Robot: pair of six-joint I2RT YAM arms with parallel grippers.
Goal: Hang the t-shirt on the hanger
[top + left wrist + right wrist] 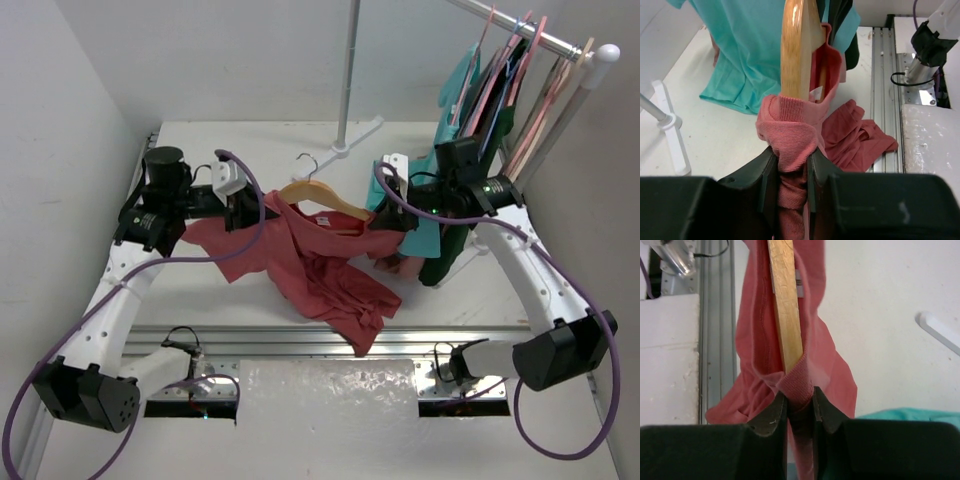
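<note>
The coral-red t-shirt (325, 270) hangs bunched between both arms, its lower part trailing onto the table and front rail. The wooden hanger (322, 196) sits inside its neck, silver hook (308, 166) sticking up behind. My left gripper (243, 212) is shut on the shirt's left collar edge; in the left wrist view (791, 165) the ribbed cloth (790, 135) wraps the hanger's end (796, 50). My right gripper (398, 220) is shut on the right collar edge; in the right wrist view (800, 407) the collar rib (799, 382) sits over the hanger arm (786, 305).
A clothes rack (535, 30) at the back right holds a teal shirt (462, 85), a dark green garment and pink hangers (520, 60). Its pole (347, 70) and white foot (352, 140) stand at the back centre. A metal rail (330, 340) runs along the table's front.
</note>
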